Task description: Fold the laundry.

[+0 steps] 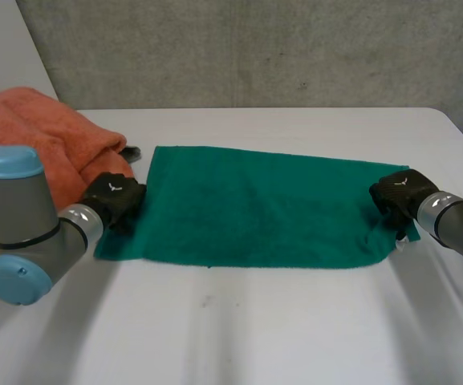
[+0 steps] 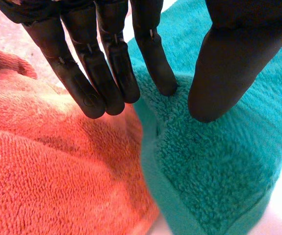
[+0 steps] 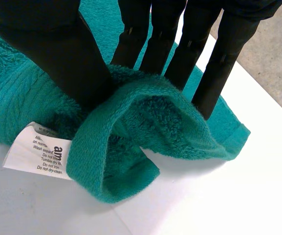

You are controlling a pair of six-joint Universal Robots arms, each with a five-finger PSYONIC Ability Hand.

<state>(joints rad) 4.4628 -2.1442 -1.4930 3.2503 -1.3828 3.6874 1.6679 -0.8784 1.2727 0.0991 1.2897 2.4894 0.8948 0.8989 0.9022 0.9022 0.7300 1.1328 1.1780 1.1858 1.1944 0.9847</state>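
**Green towel: hold uneven at the two ends**

The green towel [image 1: 255, 204] lies spread flat on the white bench [image 1: 255, 321], its left end touching a heaped orange towel [image 1: 46, 132]. The right robot hand [image 1: 398, 191] pinches a raised fold of the right edge between thumb and fingers, beside the care label [image 3: 35, 154]. The left robot hand [image 1: 112, 196] rests straight-fingered on the left edge, grasping nothing.

Risk: the left fingers could catch the orange cloth, or a lift could drag one end only.

A dark item [image 1: 131, 151] beside the heap cannot be identified.
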